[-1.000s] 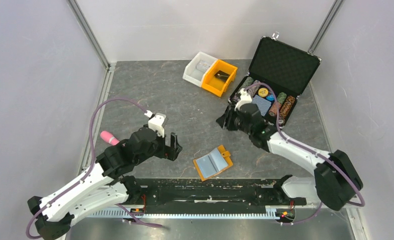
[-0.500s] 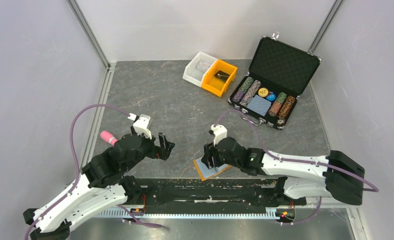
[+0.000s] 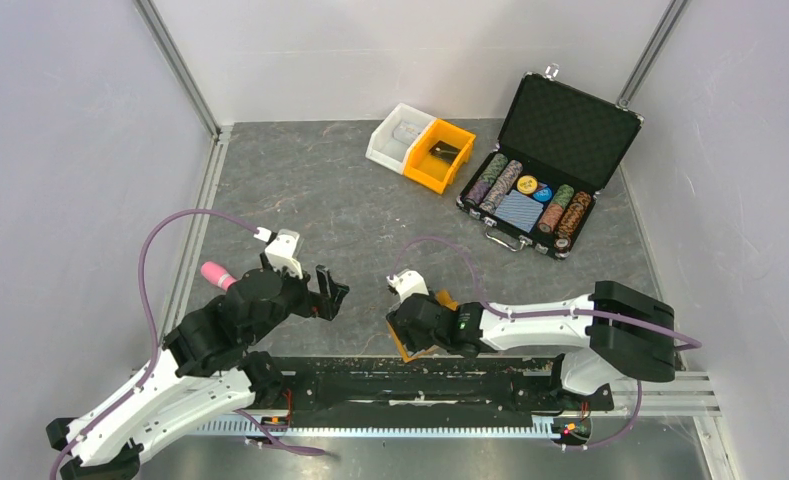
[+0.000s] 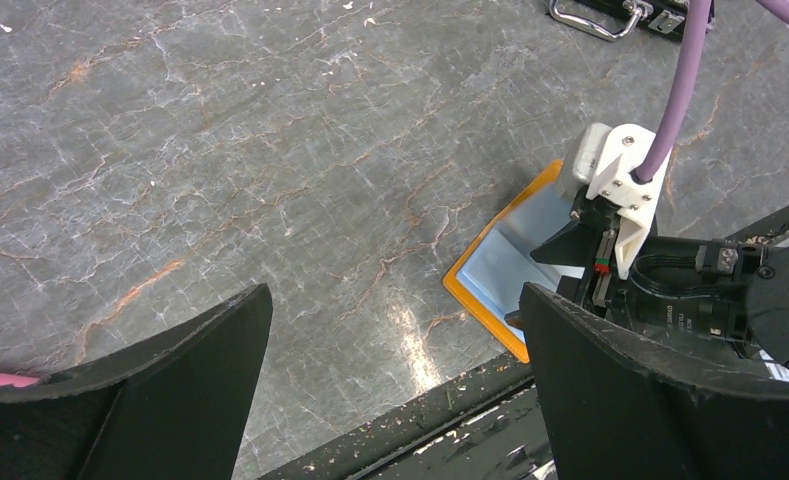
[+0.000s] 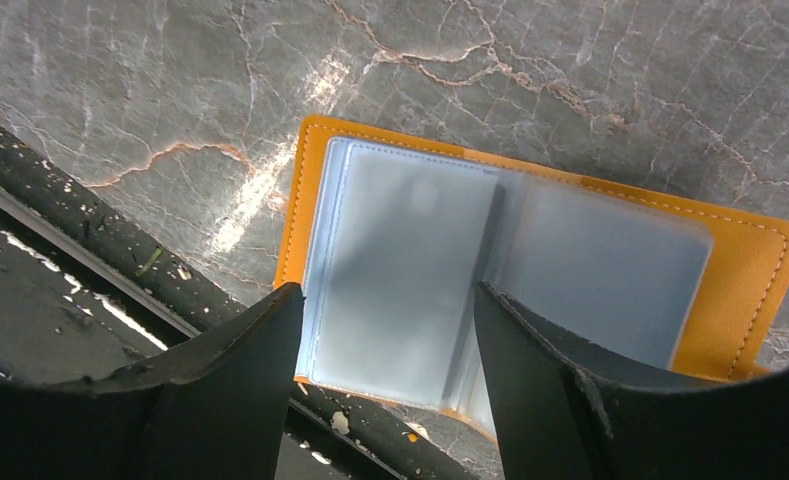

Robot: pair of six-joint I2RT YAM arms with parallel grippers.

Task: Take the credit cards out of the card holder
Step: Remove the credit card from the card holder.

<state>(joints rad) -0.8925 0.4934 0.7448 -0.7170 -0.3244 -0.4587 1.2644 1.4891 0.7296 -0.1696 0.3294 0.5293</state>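
Observation:
The card holder lies open on the table by its near edge, orange with light blue inner panels. It also shows in the left wrist view and, mostly hidden under the right arm, in the top view. My right gripper is open, its jaws just above the holder's left panel; it shows in the top view too. My left gripper is open and empty over bare table left of the holder, and it shows in the top view. No card shows apart from the panels.
A white bin and an orange bin stand at the back. An open black chip case sits at the back right. A pink object lies at the left. A black rail runs along the near edge.
My right arm has swung from the chip case down to the card holder and now covers most of it. My left gripper pulled back slightly, then stayed still.

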